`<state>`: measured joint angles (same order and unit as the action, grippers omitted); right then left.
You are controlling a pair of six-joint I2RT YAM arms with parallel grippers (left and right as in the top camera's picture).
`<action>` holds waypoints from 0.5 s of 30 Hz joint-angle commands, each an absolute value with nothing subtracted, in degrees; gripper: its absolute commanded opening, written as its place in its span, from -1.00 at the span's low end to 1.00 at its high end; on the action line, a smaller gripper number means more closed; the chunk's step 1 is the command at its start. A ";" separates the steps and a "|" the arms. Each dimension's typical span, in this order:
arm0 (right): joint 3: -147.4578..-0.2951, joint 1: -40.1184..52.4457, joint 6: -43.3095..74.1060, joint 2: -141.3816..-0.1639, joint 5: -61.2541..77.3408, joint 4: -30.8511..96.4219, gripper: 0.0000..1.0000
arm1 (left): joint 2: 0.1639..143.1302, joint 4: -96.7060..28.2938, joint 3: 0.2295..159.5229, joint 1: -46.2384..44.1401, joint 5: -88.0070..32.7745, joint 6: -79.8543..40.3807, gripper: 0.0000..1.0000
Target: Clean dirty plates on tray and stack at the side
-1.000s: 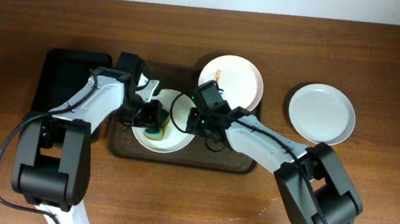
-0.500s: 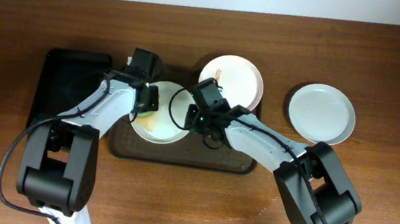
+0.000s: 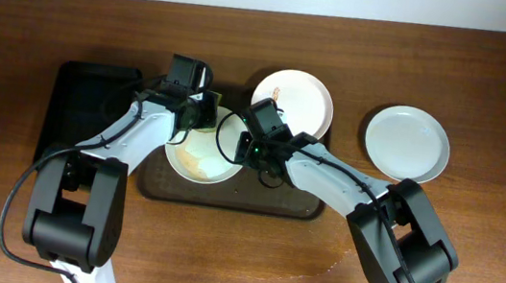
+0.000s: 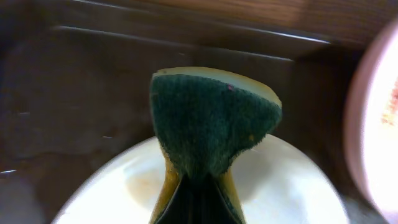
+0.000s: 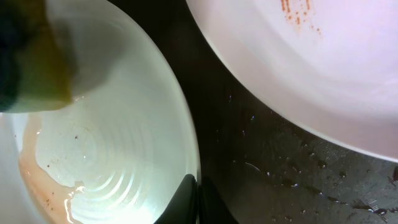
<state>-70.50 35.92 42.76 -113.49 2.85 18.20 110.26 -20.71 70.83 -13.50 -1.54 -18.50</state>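
1. Setting: the brown tray [image 3: 217,195] lies mid-table, with a smaller black tray [image 3: 83,111] just to its left on the wooden table [image 3: 471,255].
2. Done: one clean plate [image 3: 407,142] lies off the tray on the bare table to the right, well apart from the other two. It shows no marks and reads as the start of the stack.
3. In hand: the wet plate [image 3: 195,159] sits on the left half of the tray. The right wrist view shows water and a pale orange-brown film [image 5: 31,174] in its well, so it is judged only partly cleaned.
4. Left gripper [image 3: 196,115]: clamped on a green-and-yellow sponge [image 4: 208,118], held over the far edge of the wet plate. Whether the sponge touches the plate cannot be told.
5. Right gripper [image 5: 194,198]: fingers drawn narrow at the right rim of the wet plate, apparently pinching it to steady it.
6. Left to do: the speckled plate [image 3: 297,94] rests at the far right of the tray, with orange specks [image 5: 298,15] near its middle, and appears untouched.
7. Estimate: about one third complete. The wet plate needs finishing and moving to the stack, and then the speckled plate needs the same.
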 commanded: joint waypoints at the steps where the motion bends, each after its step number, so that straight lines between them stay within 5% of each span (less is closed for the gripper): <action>1: -70.46 35.88 41.69 -113.84 3.79 18.90 -0.92 | 109.80 -26.09 72.99 -10.44 4.34 -20.18 -0.99; 8: -76.71 35.97 33.91 -113.82 5.30 26.55 -0.92 | 108.14 -55.94 93.36 -0.12 3.88 -19.62 -0.99; 15: -93.82 38.13 23.90 -113.82 -11.27 45.50 -0.92 | 108.31 -57.41 96.38 7.70 3.92 -19.68 -0.99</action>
